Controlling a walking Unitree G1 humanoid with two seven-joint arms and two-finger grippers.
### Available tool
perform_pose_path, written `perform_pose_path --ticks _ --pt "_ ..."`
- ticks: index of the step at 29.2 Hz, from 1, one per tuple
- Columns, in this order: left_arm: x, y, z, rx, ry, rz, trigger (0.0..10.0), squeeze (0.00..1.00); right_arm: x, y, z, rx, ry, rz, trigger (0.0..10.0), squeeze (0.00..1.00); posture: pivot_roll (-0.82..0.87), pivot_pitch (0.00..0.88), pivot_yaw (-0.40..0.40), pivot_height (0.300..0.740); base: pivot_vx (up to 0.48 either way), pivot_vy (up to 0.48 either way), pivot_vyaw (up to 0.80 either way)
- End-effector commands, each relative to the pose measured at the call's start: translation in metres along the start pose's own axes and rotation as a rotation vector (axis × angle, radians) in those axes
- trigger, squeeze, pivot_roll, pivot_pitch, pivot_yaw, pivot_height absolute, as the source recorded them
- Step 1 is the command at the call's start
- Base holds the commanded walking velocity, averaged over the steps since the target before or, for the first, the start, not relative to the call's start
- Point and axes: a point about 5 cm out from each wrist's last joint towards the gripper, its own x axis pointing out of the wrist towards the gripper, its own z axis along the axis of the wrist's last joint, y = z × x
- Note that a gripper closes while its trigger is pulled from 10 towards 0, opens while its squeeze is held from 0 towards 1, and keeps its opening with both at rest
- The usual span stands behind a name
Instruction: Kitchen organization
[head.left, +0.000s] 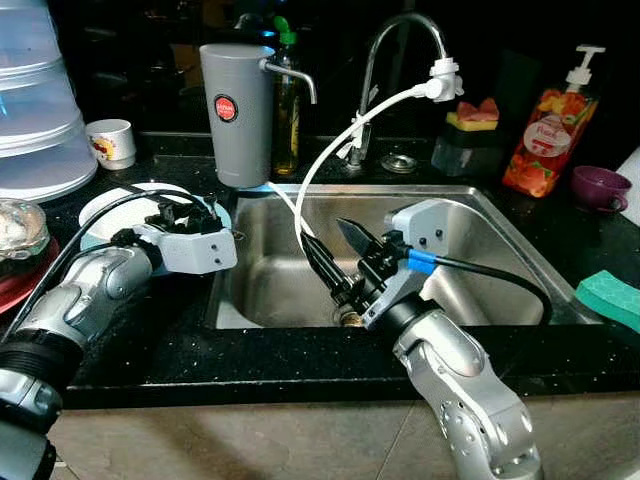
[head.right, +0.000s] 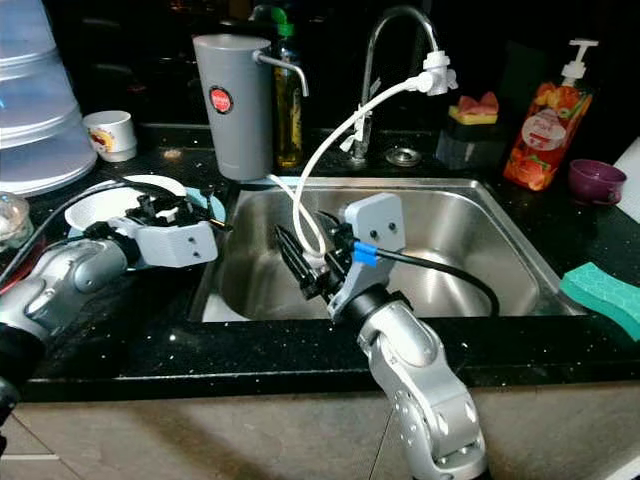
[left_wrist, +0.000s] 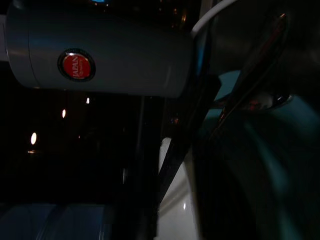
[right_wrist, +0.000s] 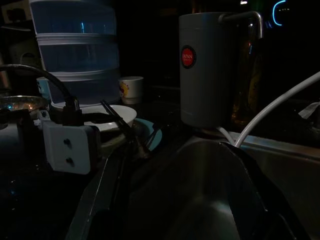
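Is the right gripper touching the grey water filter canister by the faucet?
Apart. In the left eye view the right gripper hangs over the sink basin, while the grey canister stands on the counter's back edge, with bare steel between them.

The stacked plastic containers (head.left: 35, 100) are cut off by the frame's left edge, as is a glass dish (head.left: 18, 232). The left gripper's (head.left: 205, 212) fingertips are dark against pale plates (head.left: 110, 207); the pump bottle's (head.left: 551, 130) label cannot be read.
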Motion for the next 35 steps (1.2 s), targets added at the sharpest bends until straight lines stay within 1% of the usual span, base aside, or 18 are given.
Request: perform_pose_path --ticks 1,2,3,11,12,15,17,18,19,20,21,23,28,29,31,32,34,35 --pt "0.002 -0.004 0.002 0.022 -0.012 -0.013 0.7 0.00 -0.002 0.002 0.001 0.005 -0.004 0.007 10.0 0.00 0.01 0.103 -0.043 0.740 0.000 0.000 0.00" --pt "0.002 -0.004 0.002 0.022 -0.012 -0.013 0.7 0.00 -0.002 0.002 0.001 0.005 -0.004 0.007 10.0 0.00 0.01 0.103 -0.043 0.740 0.000 0.000 0.00" --pt "0.002 -0.004 0.001 0.023 -0.013 -0.010 0.0 0.00 -0.002 0.002 0.001 0.005 -0.004 0.007 10.0 0.00 0.01 0.102 -0.045 0.740 0.000 0.000 0.00" --pt "0.003 -0.002 0.001 0.041 -0.034 0.022 0.0 0.00 -0.001 0.003 0.001 0.006 -0.005 0.012 10.0 0.00 0.01 0.101 -0.047 0.740 0.000 0.000 0.00" --pt "0.003 0.000 0.002 0.054 -0.054 0.055 0.0 0.00 -0.002 0.003 0.001 0.009 -0.007 0.011 10.0 0.00 0.01 0.103 -0.049 0.740 0.000 0.000 0.00" --pt "0.003 0.003 0.005 0.072 -0.077 0.086 0.0 0.00 -0.002 0.003 0.001 0.011 -0.007 0.008 10.0 0.00 0.01 0.103 -0.049 0.740 0.000 0.000 0.00" --pt "0.004 0.009 0.009 0.078 -0.103 0.135 0.0 0.00 -0.002 0.003 0.000 0.012 -0.007 0.006 10.0 0.00 0.01 0.103 -0.049 0.740 0.000 0.000 0.00" --pt "0.005 0.012 0.010 0.081 -0.113 0.157 4.1 0.00 -0.002 0.002 0.000 0.012 -0.007 0.005 10.0 0.00 0.01 0.103 -0.049 0.740 0.000 0.000 0.00" --pt "0.005 0.015 0.012 0.080 -0.123 0.179 10.0 0.00 -0.002 0.002 0.000 0.013 -0.007 0.005 10.0 0.00 0.01 0.103 -0.049 0.740 0.000 0.000 0.00" --pt "0.005 0.015 0.012 0.080 -0.123 0.179 10.0 0.00 -0.002 0.002 0.000 0.013 -0.007 0.005 10.0 0.00 0.01 0.103 -0.049 0.740 0.000 0.000 0.00" --pt "0.006 0.020 0.017 0.074 -0.150 0.212 10.0 0.00 -0.002 0.002 0.000 0.014 -0.007 0.003 10.0 0.00 0.01 0.103 -0.049 0.740 0.000 0.000 0.00" --pt "0.007 0.025 0.025 0.062 -0.193 0.237 10.0 0.00 -0.002 0.002 0.000 0.014 -0.007 0.002 10.0 0.00 0.01 0.103 -0.049 0.740 0.000 0.000 0.00" --pt "0.008 0.030 0.041 0.039 -0.276 0.267 10.0 0.00 -0.002 0.002 0.000 0.014 -0.007 -0.002 10.0 0.00 0.01 0.103 -0.049 0.740 0.000 0.000 0.00" --pt "0.009 0.032 0.051 0.023 -0.329 0.289 10.0 0.00 -0.002 0.002 0.000 0.014 -0.007 -0.005 10.0 0.00 0.01 0.103 -0.049 0.740 0.000 0.000 0.00" --pt "0.009 0.032 0.051 0.023 -0.329 0.289 10.0 0.00 -0.002 0.002 0.000 0.014 -0.007 -0.005 10.0 0.00 0.01 0.103 -0.049 0.740 0.000 0.000 0.00" --pt "0.009 0.033 0.054 0.016 -0.348 0.297 10.0 0.00 -0.002 0.002 0.000 0.013 -0.007 -0.006 10.0 0.00 0.01 0.103 -0.049 0.740 0.000 0.000 0.00" --pt "0.005 0.035 0.076 -0.048 -0.497 0.311 10.0 0.00 -0.002 0.002 0.000 0.012 -0.006 -0.010 10.0 0.00 0.01 0.103 -0.049 0.740 0.000 0.000 0.00" --pt "0.003 0.036 0.083 -0.075 -0.552 0.316 10.0 0.00 -0.002 0.002 0.000 0.012 -0.006 -0.011 10.0 0.00 0.01 0.103 -0.049 0.740 0.000 0.000 0.00"
